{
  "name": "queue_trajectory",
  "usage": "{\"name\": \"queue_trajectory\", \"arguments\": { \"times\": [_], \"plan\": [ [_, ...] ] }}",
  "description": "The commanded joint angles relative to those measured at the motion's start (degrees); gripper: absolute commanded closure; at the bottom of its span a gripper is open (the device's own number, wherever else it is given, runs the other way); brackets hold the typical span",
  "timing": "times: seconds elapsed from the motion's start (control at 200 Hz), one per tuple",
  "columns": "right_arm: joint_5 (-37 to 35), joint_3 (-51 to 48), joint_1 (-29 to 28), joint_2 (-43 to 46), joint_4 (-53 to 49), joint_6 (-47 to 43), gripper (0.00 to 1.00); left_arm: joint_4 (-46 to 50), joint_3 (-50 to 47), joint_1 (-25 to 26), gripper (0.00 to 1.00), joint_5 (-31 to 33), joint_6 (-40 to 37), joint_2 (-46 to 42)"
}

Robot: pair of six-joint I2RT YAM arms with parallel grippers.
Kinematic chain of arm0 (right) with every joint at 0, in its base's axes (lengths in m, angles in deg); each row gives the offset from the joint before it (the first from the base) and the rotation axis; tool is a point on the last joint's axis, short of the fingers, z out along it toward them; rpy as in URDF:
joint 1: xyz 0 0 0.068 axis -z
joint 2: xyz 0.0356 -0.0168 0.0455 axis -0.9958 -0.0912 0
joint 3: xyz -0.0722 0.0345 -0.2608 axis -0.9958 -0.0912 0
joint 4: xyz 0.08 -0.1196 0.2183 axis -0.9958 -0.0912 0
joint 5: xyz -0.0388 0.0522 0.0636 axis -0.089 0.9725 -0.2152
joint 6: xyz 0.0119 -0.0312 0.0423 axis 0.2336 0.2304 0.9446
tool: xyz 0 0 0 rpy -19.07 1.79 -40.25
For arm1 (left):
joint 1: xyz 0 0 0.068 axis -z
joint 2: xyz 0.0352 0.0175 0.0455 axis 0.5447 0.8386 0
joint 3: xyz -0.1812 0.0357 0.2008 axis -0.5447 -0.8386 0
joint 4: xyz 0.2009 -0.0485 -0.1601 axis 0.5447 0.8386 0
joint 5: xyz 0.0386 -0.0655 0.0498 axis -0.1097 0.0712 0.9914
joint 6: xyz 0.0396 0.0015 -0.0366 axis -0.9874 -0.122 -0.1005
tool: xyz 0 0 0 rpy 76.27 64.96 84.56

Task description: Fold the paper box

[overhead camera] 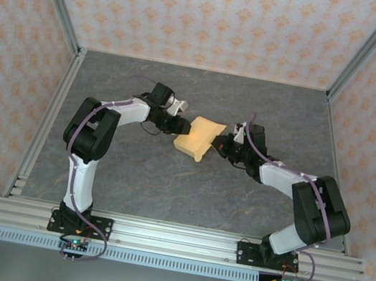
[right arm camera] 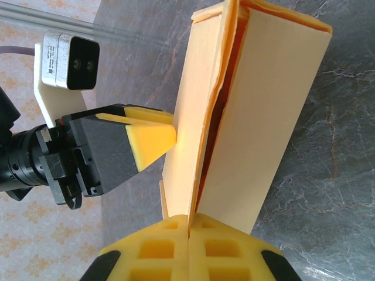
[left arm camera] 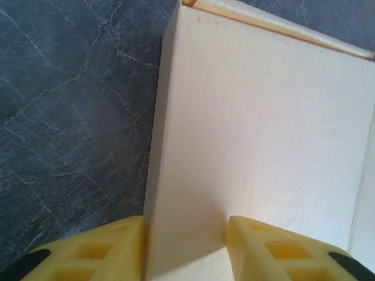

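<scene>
Tan card folded into a rough shell: from above, the paper box [overhead camera: 198, 137] sits over the surface [overhead camera: 131, 174], between the left gripper [overhead camera: 182, 113] and the right gripper [overhead camera: 220, 146]. Left wrist: its jaws straddle one wall edge; gripping or merely touching, I cannot tell. Right wrist: jaws clenched on a loose flap, layers gaping — closing remains, I judge.

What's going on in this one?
A tan paper box is being worked at the middle of the table. The right gripper is shut on one edge of the card. The left gripper has its fingers either side of a panel at the opposite end; whether it is clamping is unclear. The box is partly folded, with a gap between its layers.
</scene>
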Motion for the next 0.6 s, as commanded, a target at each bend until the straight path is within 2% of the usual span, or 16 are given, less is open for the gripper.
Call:
{"name": "queue_trajectory", "arguments": {
  "times": [0.0, 0.596],
  "plan": [
    [-0.37, 1.84, -0.46, 1.96, 3.04, -1.37, 1.00, 4.82, 0.13, 3.23, 0.58, -2.71, -1.01, 2.04],
    [-1.44, 2.72, -0.74, 2.41, 0.78, -1.77, 1.00, 5.17, 0.88, 3.86, 0.57, -3.00, -1.05, 2.31]
  ]
}}
